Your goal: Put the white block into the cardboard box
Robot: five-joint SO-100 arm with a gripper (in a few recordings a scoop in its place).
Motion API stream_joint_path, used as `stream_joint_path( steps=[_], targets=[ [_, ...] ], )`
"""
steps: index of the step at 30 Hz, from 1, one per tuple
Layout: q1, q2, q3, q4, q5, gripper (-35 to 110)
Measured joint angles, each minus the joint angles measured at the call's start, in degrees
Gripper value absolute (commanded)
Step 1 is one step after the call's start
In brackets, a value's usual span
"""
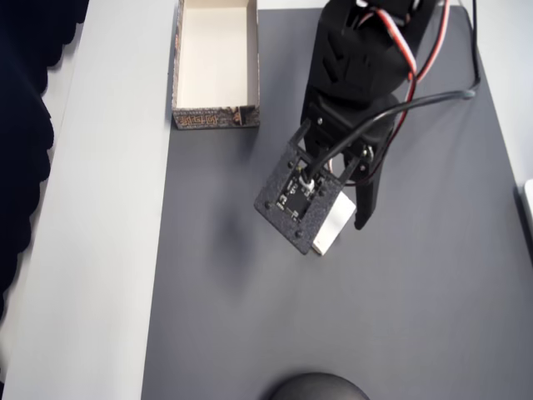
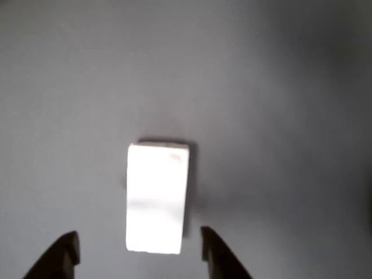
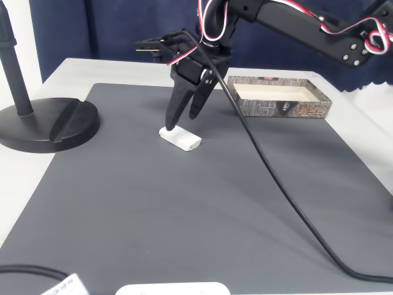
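Overhead view: the block (image 1: 333, 223) lies flat on the grey mat (image 1: 250, 317), largely covered by the wrist camera plate. The claw (image 1: 348, 218) sits directly over it. One black finger (image 1: 365, 200) shows at the block's right side; the other is hidden under the plate. The box (image 1: 215, 117) stands at the mat's upper left edge, well apart from the block, interior empty.

Wrist view: the block (image 2: 157, 199) lies lengthwise between the two fingertips (image 2: 64, 253), which show at the bottom corners. The jaws stand open, wider than the block, and hold nothing. The right tip is close beside the block's corner; the left tip has a clear gap. The block is therefore off-centre in the opening.

Fixed view: the claw (image 3: 183, 120) points down with one tip at or just above the block (image 3: 180, 139); contact cannot be confirmed from this angle. The box (image 3: 279, 101) lies behind and to the right, on the mat, just inside its far edge.

Risks, judged from this position:
- Off-centre closing: the nearer finger would likely reach the block first and push or rotate it across the mat before the other finger arrives.
- Tip landing on top: if a tip comes down on the block's upper face, it would press the block instead of straddling it.
- Shallow grip: the block is flat and low, so a closure made too high would probably catch only its top edge and drop it during transfer.
- Cable: the black cable (image 3: 288, 203) trails across the mat and could drag during the swing toward the box.
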Motion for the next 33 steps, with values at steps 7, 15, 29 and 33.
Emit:
stream_joint_path(
  steps=[7, 15, 29, 33],
  targets=[
    [0.00, 0.00, 0.00, 0.00, 0.00, 31],
    [0.00, 0.00, 0.00, 0.00, 0.00, 31],
    [0.00, -2.20, -1.05, 0.00, 0.00, 30],
    [0.00, -2.81, -1.58, 0.00, 0.00, 30]
  ],
)
